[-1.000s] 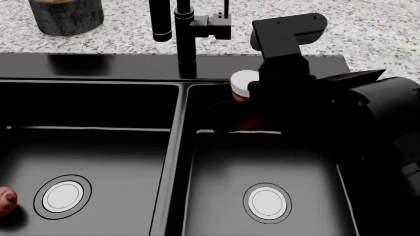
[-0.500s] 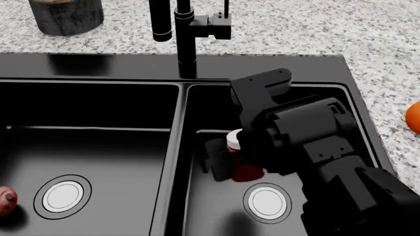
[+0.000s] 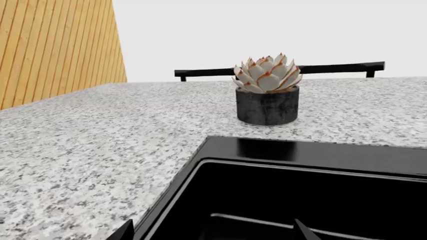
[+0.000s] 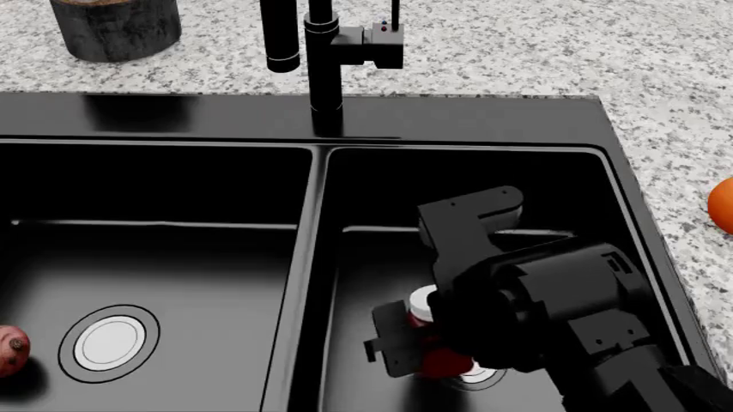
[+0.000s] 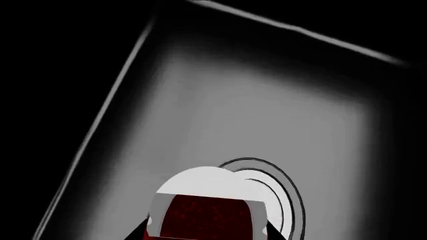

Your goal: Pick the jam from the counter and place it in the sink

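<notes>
The jam is a dark red jar with a white lid, and my right gripper is shut on it low inside the right basin of the black sink. It hangs just over the round silver drain. In the right wrist view the jam fills the space between the jaws of the right gripper. My left gripper is open with nothing in it, over the sink's left corner beside the speckled counter. The arm hides most of the jar in the head view.
A black tap rises behind the divider. A reddish-brown vegetable lies in the left basin near its drain. An orange fruit sits on the counter at right. A potted succulent stands behind the sink.
My right arm has carried the jam from the back rim of the right basin forward and down, to just above the drain. The left basin's contents have not moved.
</notes>
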Robot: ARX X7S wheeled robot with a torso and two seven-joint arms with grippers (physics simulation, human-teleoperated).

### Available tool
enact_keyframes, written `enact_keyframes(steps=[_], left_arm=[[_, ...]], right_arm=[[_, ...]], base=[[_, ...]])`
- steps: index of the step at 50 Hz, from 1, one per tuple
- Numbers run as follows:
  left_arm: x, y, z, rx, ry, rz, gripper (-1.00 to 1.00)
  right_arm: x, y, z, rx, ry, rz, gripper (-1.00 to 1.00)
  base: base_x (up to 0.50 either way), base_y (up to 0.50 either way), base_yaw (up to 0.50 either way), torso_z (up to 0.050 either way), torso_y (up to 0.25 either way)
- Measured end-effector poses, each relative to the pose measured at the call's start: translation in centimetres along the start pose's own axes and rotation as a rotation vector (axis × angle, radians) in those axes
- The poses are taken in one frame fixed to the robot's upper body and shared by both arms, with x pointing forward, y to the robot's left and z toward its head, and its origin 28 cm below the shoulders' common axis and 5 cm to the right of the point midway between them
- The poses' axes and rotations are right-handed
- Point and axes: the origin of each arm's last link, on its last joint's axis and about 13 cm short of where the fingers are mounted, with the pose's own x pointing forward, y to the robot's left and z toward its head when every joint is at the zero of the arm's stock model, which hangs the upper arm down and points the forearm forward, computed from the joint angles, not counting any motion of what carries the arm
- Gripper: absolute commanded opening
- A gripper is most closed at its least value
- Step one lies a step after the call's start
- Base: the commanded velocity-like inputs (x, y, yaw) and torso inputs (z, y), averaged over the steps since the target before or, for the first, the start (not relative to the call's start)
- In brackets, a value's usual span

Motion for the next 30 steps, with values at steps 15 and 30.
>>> enact_keyframes(steps=[15, 30], left_arm=[[-0.2, -0.1, 0.5, -0.001, -0.004, -0.004, 1.00], [0.2, 0.2, 0.1, -0.002, -0.007, -0.002, 1.00]], right_arm=[[-0.7, 0.2, -0.6, -0.025, 0.016, 0.002, 1.00], [-4.1, 0.1, 1.5, -0.051, -0.102, -0.028, 1.00]], base=[[0.00, 0.00, 0.00, 0.000, 0.001], [0.00, 0.00, 0.00, 0.000, 0.000]])
